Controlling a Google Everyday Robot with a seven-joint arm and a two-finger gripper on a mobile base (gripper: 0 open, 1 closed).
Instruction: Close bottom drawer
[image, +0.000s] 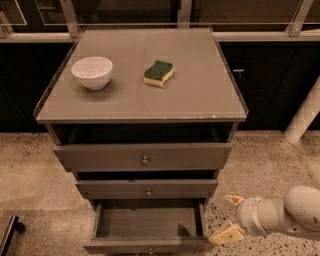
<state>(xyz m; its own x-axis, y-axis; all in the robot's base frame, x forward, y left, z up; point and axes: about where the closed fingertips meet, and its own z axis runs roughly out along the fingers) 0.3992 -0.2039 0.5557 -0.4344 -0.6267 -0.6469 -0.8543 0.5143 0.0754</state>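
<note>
The bottom drawer (147, 223) stands pulled well out. Just beside its right front corner is the gripper (227, 217), fingers (226, 234) spread apart and holding nothing. Farther back, a white bowl (92, 72) and a green sponge (159, 73) sit apart on the bench (200, 95).

On the grey worktop (200, 100) — white bowl (92, 72), upright, toward the left; green-topped yellow sponge (159, 73) nearer the middle, apart from it. Below, speckled floor (270, 160); at right — pale post (305, 117).
</note>
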